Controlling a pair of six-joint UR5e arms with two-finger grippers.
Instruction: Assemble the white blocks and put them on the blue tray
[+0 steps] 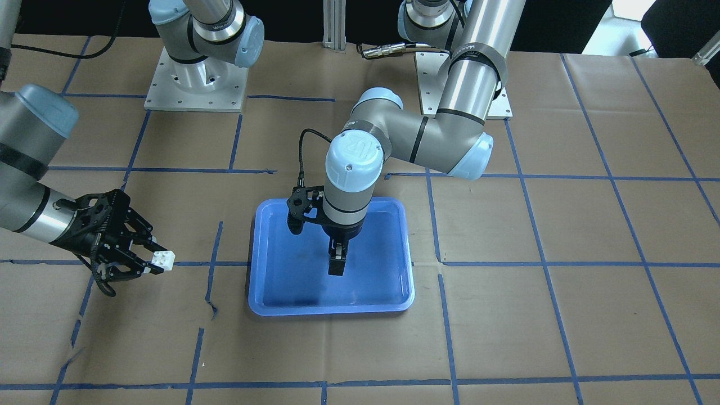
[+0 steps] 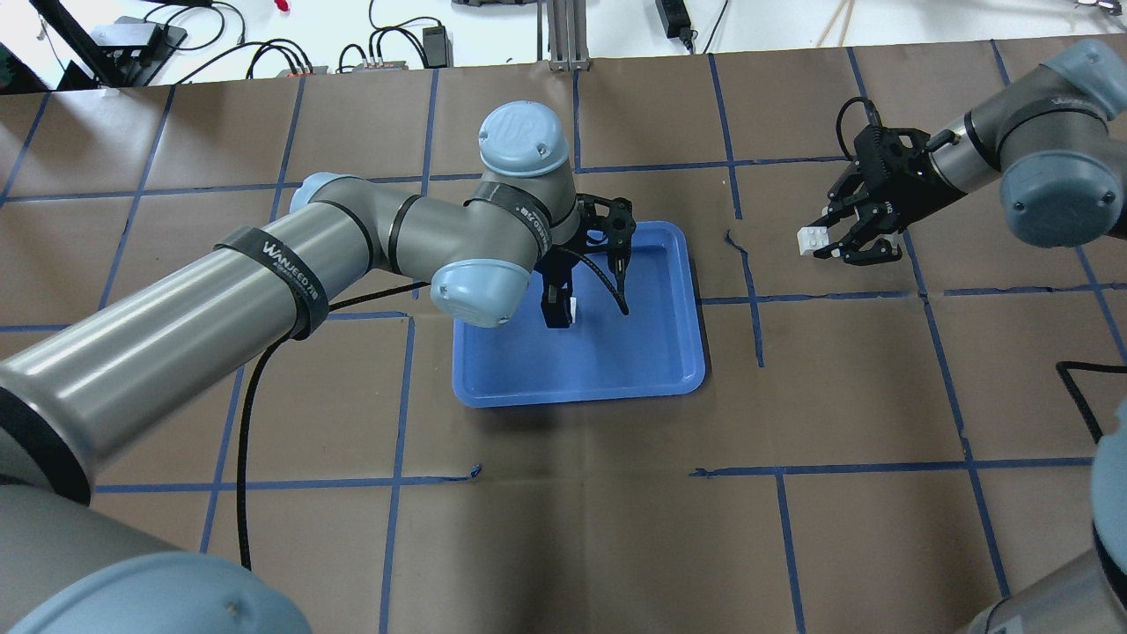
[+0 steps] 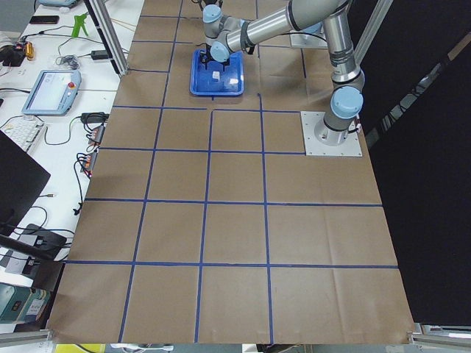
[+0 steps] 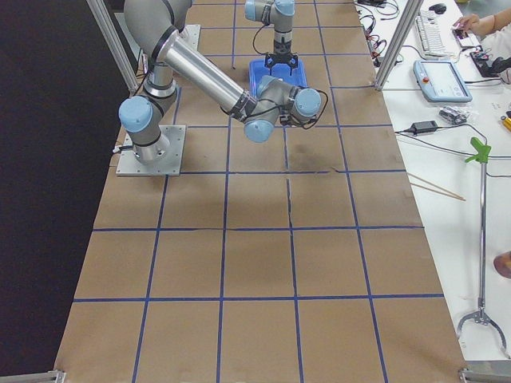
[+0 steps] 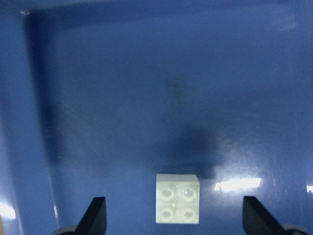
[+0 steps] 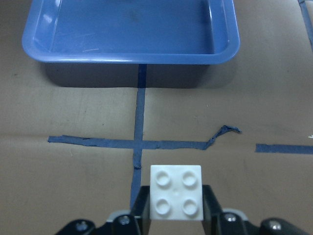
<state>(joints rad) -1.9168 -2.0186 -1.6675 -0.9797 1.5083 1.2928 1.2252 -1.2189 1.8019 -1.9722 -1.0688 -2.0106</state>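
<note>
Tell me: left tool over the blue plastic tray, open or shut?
Open: left tool fingertips stand wide apart, clear of the small white studded brick.

Left arm: reaches from its base at the robot-side edge to the desk's centre, elbow bent, wrist vertical.
Left gripper (image 1: 336, 264): points straight down, close to the surface; fingers (image 5: 96, 215) spread wide apart.
Right arm: forearm comes in from the desk's right end, sloping slightly downward.
Right gripper (image 1: 159, 260): angled steeply down, pointing toward the desk's centre; fingers (image 6: 211, 205) clamped on a white block (image 6: 176, 192).
</note>
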